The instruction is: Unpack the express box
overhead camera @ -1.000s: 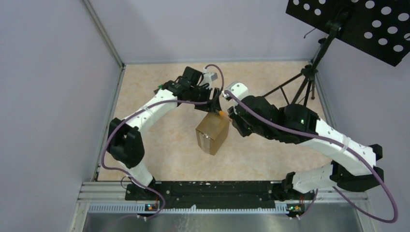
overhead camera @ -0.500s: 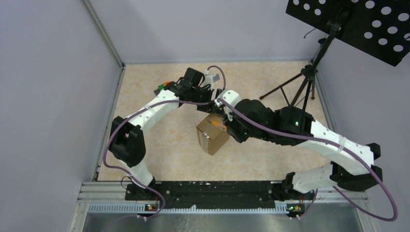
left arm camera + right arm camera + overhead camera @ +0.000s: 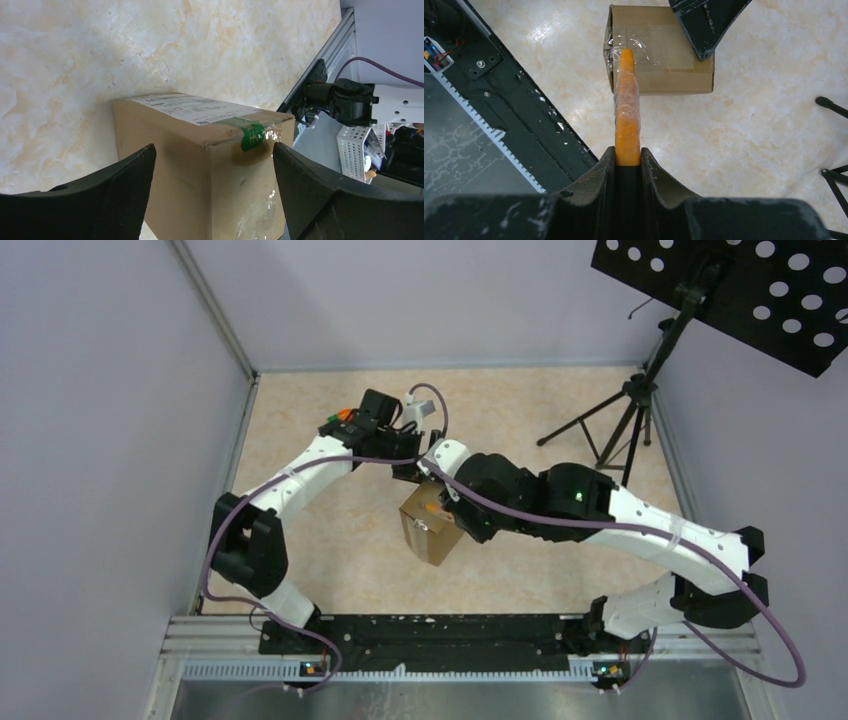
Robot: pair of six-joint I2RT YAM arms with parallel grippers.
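Note:
The express box [image 3: 430,532] is a small brown carton with a clear tape seam, standing mid-table. It also shows in the left wrist view [image 3: 200,150], with a white label and green tape, and in the right wrist view [image 3: 659,55]. My left gripper [image 3: 411,472] is open at the box's far end; its fingers [image 3: 100,195] stand either side of a box corner. My right gripper [image 3: 446,506] is shut on an orange stick-like tool [image 3: 628,115]. The tool's tip lies on the taped top of the box. One left finger [image 3: 706,25] shows over the box's far corner.
A black tripod stand [image 3: 620,420] stands at the back right under a perforated black panel [image 3: 740,290]. Grey walls close the left and back. A black mounting rail [image 3: 430,635] runs along the near edge, also in the right wrist view [image 3: 509,110].
My right arm has swung left and forward, bringing the orange tool from the box's far edge onto its top. My left arm has shifted slightly left. The box has shifted slightly left.

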